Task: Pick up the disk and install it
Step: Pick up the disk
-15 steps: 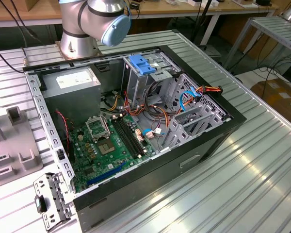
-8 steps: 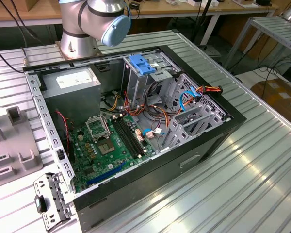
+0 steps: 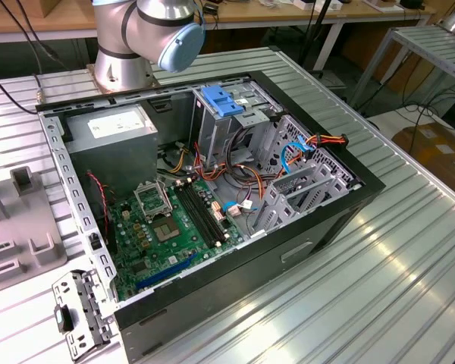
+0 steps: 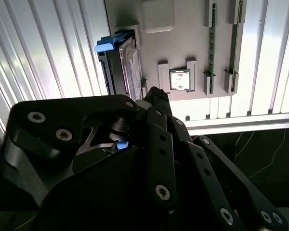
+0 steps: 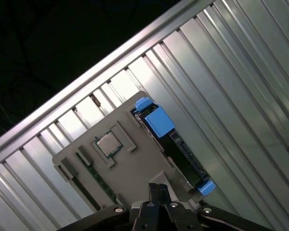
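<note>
The disk [image 4: 127, 62] stands on edge in a slot of a grey holder plate [image 4: 183, 48], its blue side rail tab [image 4: 108, 44] sticking out at one end. In the first wrist view the disk [image 5: 180, 151] shows as a dark narrow edge between two blue tabs on the same holder [image 5: 135, 168]. My gripper [image 5: 156, 191] hovers above the holder, close beside the disk and apart from it. Its black fingers stand together with nothing between them, and the gripper [image 4: 156, 95] points at the holder next to the disk.
A square processor chip [image 4: 179, 79] and memory sticks [image 4: 212, 43] sit in other slots of the holder. In the exterior view an open computer case [image 3: 303, 227] lies on the ribbed table, with a blue bracket [image 3: 222, 101] in its drive bay, a power-supply box [image 3: 114, 129] and a motherboard [image 3: 174, 227].
</note>
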